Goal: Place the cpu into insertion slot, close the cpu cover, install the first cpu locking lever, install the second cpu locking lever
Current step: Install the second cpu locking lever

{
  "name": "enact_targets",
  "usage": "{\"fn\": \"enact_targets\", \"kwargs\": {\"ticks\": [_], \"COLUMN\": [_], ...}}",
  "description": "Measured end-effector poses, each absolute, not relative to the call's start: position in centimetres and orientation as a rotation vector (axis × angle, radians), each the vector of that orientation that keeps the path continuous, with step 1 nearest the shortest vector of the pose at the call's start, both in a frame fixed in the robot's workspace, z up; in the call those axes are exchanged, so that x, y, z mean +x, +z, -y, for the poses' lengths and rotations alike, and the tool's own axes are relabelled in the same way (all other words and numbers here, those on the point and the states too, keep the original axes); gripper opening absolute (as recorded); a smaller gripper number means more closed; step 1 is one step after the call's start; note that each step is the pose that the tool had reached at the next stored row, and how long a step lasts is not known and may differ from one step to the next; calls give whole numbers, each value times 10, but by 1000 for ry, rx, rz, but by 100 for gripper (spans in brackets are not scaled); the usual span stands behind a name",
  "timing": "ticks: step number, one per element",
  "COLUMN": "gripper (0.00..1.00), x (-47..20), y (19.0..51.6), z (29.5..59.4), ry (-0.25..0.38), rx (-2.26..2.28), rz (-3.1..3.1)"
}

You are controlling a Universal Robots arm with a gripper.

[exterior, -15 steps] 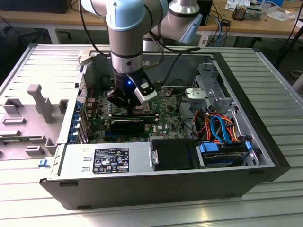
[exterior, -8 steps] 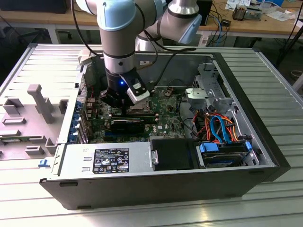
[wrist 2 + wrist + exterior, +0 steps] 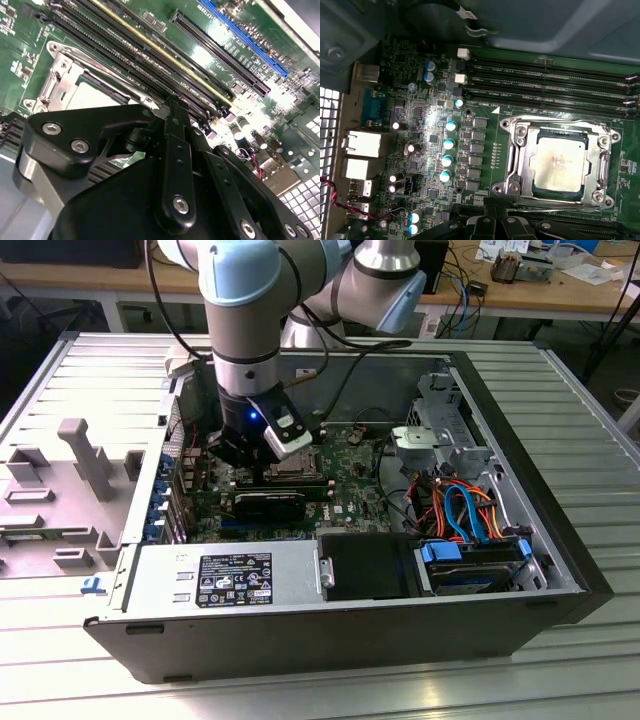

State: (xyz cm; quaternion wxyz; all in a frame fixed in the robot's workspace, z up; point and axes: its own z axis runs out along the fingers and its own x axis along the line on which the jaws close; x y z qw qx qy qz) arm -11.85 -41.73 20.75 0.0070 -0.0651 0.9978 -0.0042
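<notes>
Exterior view: open computer case (image 3: pixel 560 540) lying on a ribbed metal table (image 3: pixel 580 390). Arm reaches down from the top of the frame into the case, left of centre. End effector (image 3: pixel 250 465) low over the green circuit board (image 3: pixel 350 490), in the centre-left of the frame. Its black fingers are close to the board surface; the fingers are shut, and they hold nothing.

First wrist view: cpu (image 3: pixel 560 162) seated in the insertion slot (image 3: pixel 540 192), lower right of the frame. Dull silver top faces up, lying flat and square to the socket. Cpu cover (image 3: pixel 517 150) lies down around the chip, its window framing the metal top. A thin metal rod runs along the cover's edge nearest the end effector; whether it is latched I cannot tell. Black end effector linkage (image 3: pixel 495 225) at the bottom edge, just beside the socket frame. Long black memory slots (image 3: pixel 550 82) run across the upper right. Silver-topped capacitors (image 3: pixel 449 145) stand in a column at centre-left.

Second wrist view: black end effector body (image 3: pixel 170 165) takes up the lower half. Socket with cpu (image 3: pixel 95 97) at centre-left, partly hidden behind the linkage. Memory slots (image 3: pixel 130 55) run diagonally above it. A blue slot (image 3: pixel 245 35) sits in the upper right.

Exterior view also: grey power supply (image 3: pixel 220 580) along the near wall, bundle of blue and orange cables (image 3: pixel 465 510) at right.
</notes>
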Motion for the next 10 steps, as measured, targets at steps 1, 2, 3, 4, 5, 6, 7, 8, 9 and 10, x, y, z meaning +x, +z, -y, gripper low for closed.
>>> {"fn": "enact_targets", "kwargs": {"ticks": [1,2,3,4,5,6,7,8,9,10], "gripper": [11,11,11,11,11,11,11,11,11,11], "x": [-118,-119,-119,-119,-119,-119,-119,-119,-119,-119], "y": [207,207,207,207,207,207,207,207,207,207], "z": [417,417,417,417,417,417,417,417,417,417], "ry": [-12,-11,-10,-6,0,10,19,29,40,56], "rx": [-217,-243,-264,-293,-305,-314,-317,-319,-322,-324], "rz": [-3120,-3118,-3116,-3113,-3112,-3110,-3109,-3108,-3107,-3106]}}
